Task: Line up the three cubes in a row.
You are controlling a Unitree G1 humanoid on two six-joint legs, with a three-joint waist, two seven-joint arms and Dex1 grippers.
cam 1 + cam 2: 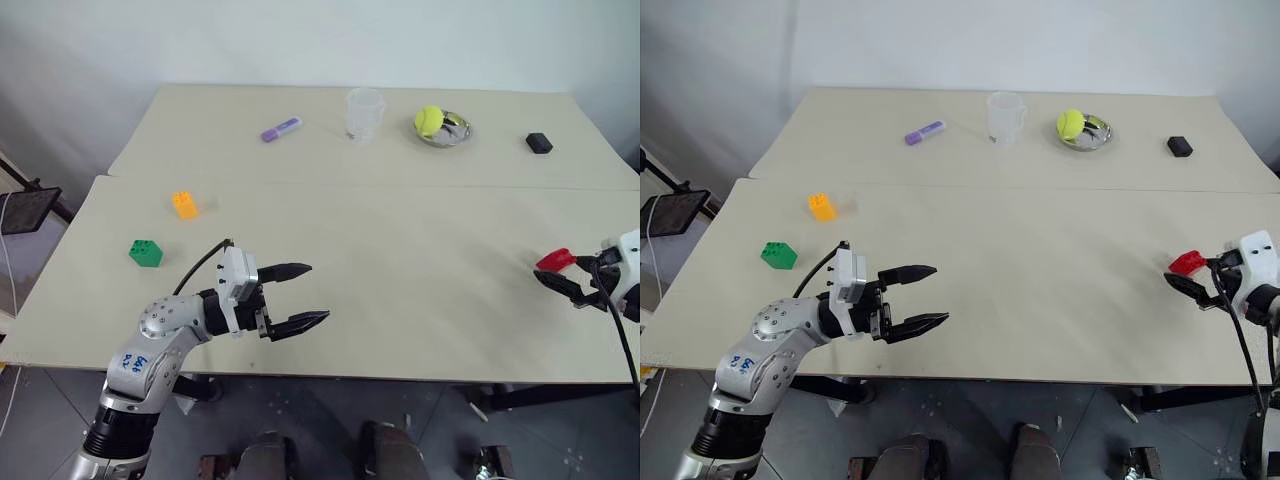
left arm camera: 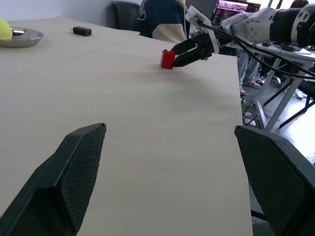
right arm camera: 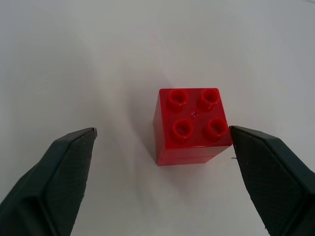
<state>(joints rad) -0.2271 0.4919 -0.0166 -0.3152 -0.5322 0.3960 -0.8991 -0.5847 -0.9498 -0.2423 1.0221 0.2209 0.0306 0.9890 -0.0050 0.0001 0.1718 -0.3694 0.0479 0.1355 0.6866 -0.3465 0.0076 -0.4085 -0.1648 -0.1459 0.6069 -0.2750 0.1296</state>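
Left end effector [image 1: 298, 294] hovers over the worktop [image 1: 420, 290] near edge, fingers apart, empty. Right end effector [image 3: 162, 162] at the right edge, fingers apart around the red cube [image 3: 191, 125], one finger touching it. Green cube [image 1: 145, 253] and orange-yellow cube [image 1: 184, 204] sit far left, near each other.

There are 3 small studded plastic toy-brick cubes: 1 red cube [image 3: 191, 126] between the right claw's [image 3: 162, 172] parted fingers, 1 green cube [image 1: 145, 253] and 1 orange-yellow cube [image 1: 184, 204], both beyond the left claw [image 1: 300, 296] on its outer side. Farther off lie 1 purple marker [image 1: 280, 129], 1 clear plastic cup [image 1: 365, 113], 1 yellow tennis ball [image 1: 429, 121] in 1 round metal dish [image 1: 455, 134], and 1 small black block [image 1: 539, 143].
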